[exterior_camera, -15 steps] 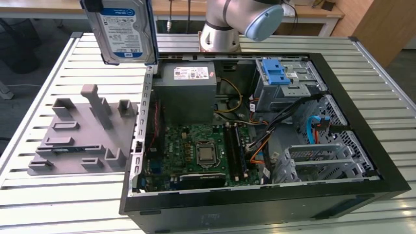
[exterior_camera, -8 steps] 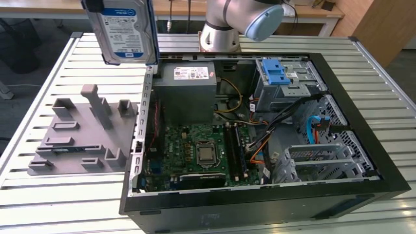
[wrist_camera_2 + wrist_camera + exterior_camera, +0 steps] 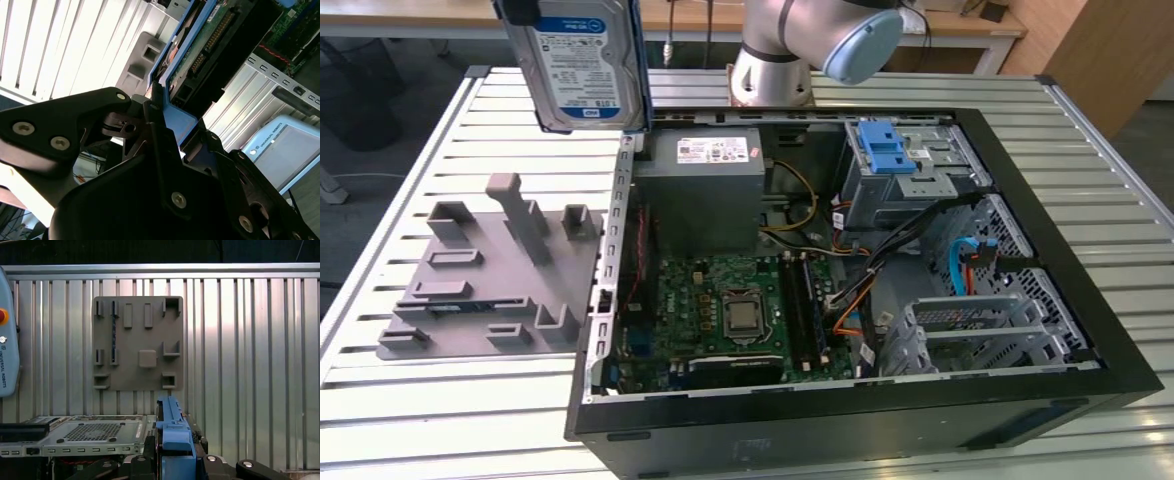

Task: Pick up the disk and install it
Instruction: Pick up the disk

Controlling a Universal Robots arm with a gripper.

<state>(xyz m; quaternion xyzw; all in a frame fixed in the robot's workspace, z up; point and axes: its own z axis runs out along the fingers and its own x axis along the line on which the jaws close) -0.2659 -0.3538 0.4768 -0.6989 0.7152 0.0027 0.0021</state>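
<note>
The disk hangs upright in the air at the exterior view's upper left, its white-and-blue label facing the camera. It is above the gap between the grey fixture and the left wall of the open computer case. My gripper is shut on the disk's upper end, its black fingers clamping the blue carrier rail. The second wrist view shows the disk's green circuit-board side reaching away from the fingers.
A grey slotted fixture lies on the slatted metal table left of the case. Inside the case are a power supply, a motherboard and a metal drive bay with a blue latch. A pendant lies nearby.
</note>
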